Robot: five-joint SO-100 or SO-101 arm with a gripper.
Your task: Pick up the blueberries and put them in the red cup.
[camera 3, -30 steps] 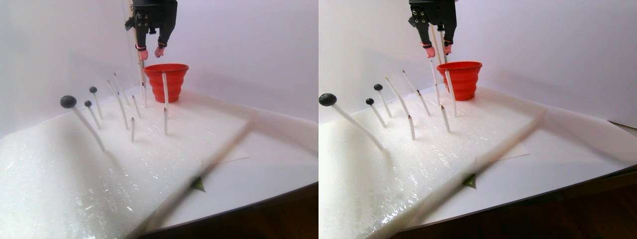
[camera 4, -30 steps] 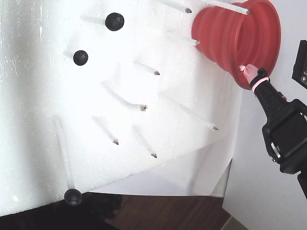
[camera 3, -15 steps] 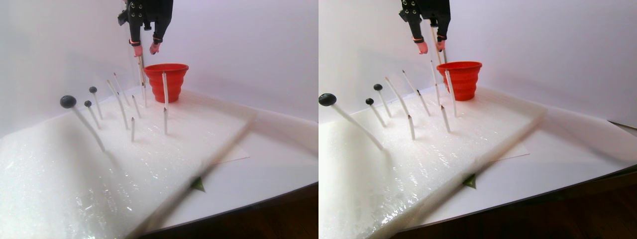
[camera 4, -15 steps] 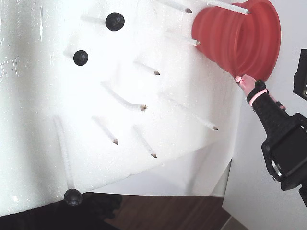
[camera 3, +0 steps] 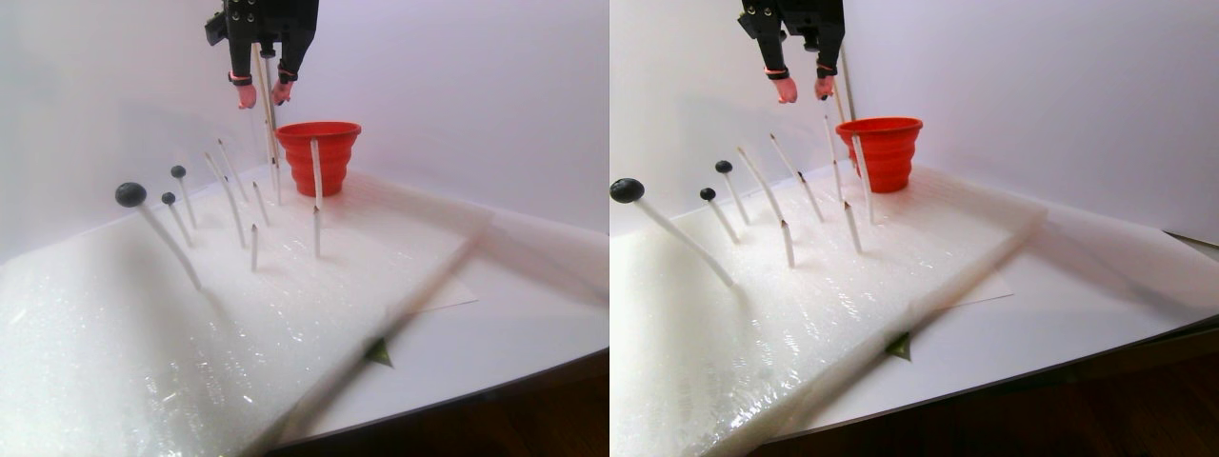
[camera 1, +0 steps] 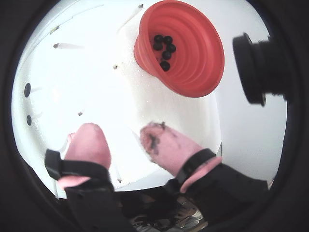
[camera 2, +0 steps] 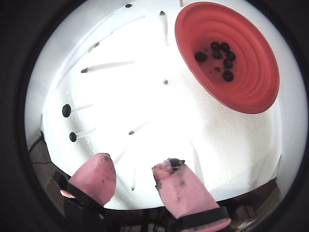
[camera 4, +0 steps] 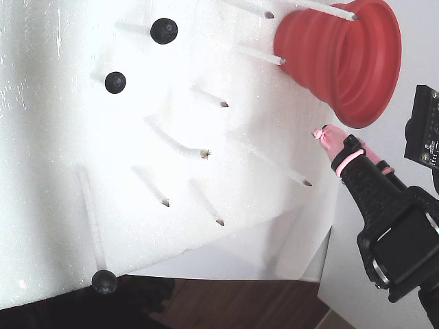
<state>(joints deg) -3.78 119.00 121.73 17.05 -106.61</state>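
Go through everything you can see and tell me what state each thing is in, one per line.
Gripper: open, holding nothing, raised above the foam beside the cup.
Fingers: pink pads, smeared with dark stains.
Red cup: upright, holding about seven blueberries.
Blueberries on sticks: three on their sticks in the fixed view.
Bare sticks: empty, leaning, stuck in the foam.
Foam sheet: flat, pierced by sticks.

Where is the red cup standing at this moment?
In the fixed view the red cup sits at the upper right of the white foam pad, beside bare sticks; the pincer hangs near its rim.
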